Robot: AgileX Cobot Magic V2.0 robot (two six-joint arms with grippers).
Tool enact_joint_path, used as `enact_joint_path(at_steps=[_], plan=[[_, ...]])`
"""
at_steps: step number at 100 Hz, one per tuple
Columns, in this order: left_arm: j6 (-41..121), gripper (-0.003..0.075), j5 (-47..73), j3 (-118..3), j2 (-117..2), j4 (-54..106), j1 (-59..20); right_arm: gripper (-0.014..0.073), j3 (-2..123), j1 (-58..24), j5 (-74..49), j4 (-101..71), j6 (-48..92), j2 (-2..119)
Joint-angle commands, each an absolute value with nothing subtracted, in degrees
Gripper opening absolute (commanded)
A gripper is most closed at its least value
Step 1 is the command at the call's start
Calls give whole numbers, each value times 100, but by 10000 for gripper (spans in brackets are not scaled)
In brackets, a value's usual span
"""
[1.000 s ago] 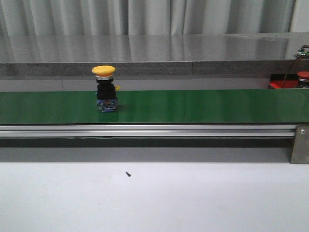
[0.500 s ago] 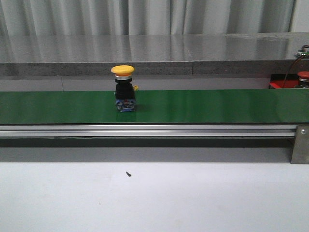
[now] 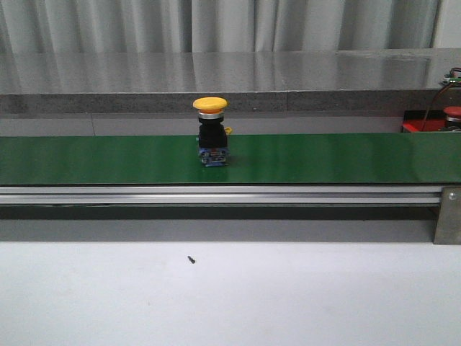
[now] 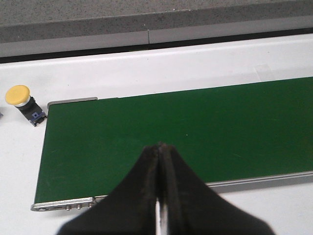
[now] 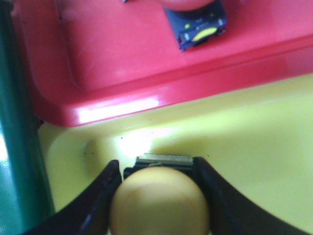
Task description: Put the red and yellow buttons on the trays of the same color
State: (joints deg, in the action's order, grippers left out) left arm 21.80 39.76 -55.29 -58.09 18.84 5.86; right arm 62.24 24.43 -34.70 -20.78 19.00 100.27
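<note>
A yellow button (image 3: 210, 133) stands upright on the green belt (image 3: 324, 158), left of the middle. Far right, a sliver of the red tray (image 3: 418, 124) shows with a red button (image 3: 452, 112) on it. My right gripper (image 5: 157, 165) is shut on another yellow button (image 5: 159, 200), low over the yellow tray (image 5: 254, 137). Beside that lies the red tray (image 5: 107, 58), holding a button base (image 5: 196, 24) under a red cap. My left gripper (image 4: 160, 146) is shut and empty above the belt's end (image 4: 195, 132). A third yellow button (image 4: 20, 98) rests off the belt. Neither gripper appears in the front view.
A silver rail (image 3: 216, 194) runs along the belt's near side, with a bracket (image 3: 448, 215) at the right. Behind the belt stands a grey stone ledge (image 3: 230, 79). A small dark speck (image 3: 191, 259) lies on the white table.
The yellow button on the belt has travelled to the right, still upright. Nothing else in the front view has shifted.
</note>
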Motion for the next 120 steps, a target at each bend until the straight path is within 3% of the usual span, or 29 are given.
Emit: enact_joint_path(at_steps=[1,16,26,70,89,120], plan=[[2168,-20,3604,-5677,-5703,2016,548,292,6364,2440,-3371,-2175,1942,9869],[2168,-20,3604,-5677,-5703,2016,548,440,6364,2440,-3423,-2175,1942,9873],[2168,-20,3604,-5677,-5703,2016,548,494,6369,2440,-3516,-2179,1942,9859],[2168,-20,3604,-5677,-5703,2016,548,498,6389,2258,-3587,-2276,1942,8573],[2168,-20,3604,-5677,-5703,2016,548,498,6389,1494,-3702,-2276,2010,7908],[2168,-20,3604,-5677,-5703,2016,548,519,6389,-498,-3696,-2276,2237,7619]])
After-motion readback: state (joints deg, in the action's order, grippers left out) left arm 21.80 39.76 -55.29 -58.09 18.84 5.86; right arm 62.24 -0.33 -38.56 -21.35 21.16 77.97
